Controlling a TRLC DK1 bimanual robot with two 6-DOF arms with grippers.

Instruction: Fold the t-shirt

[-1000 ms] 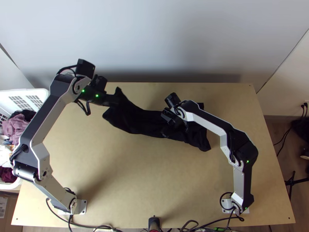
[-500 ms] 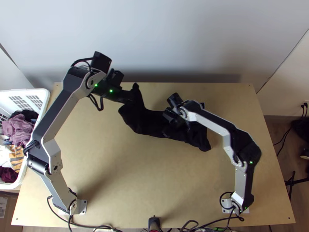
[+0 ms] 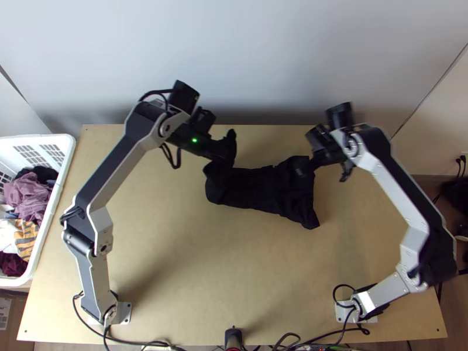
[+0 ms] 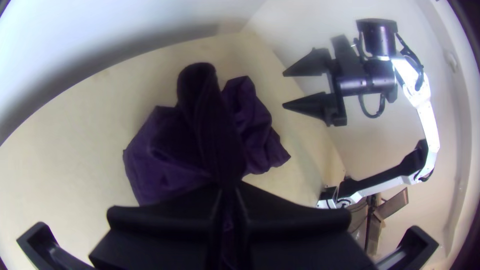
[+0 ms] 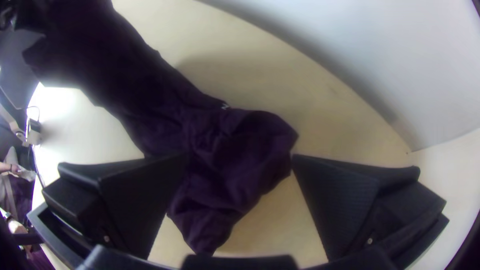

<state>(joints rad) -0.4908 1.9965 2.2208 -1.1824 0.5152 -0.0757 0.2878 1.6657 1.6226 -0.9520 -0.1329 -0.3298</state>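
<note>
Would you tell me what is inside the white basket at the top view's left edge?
The basket holds black cloth, mauve cloth, white cloth, striped cloth and dark red cloth; whatever lies beneath them is covered.

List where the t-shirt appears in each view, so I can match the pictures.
Top view: the t-shirt is near the centre, one end at the left gripper.
Left wrist view: it runs from between the closed fingers down to the table.
Right wrist view: it lies beyond the open fingers, stretching away.
Shared landmark: the right gripper, in all three.
</note>
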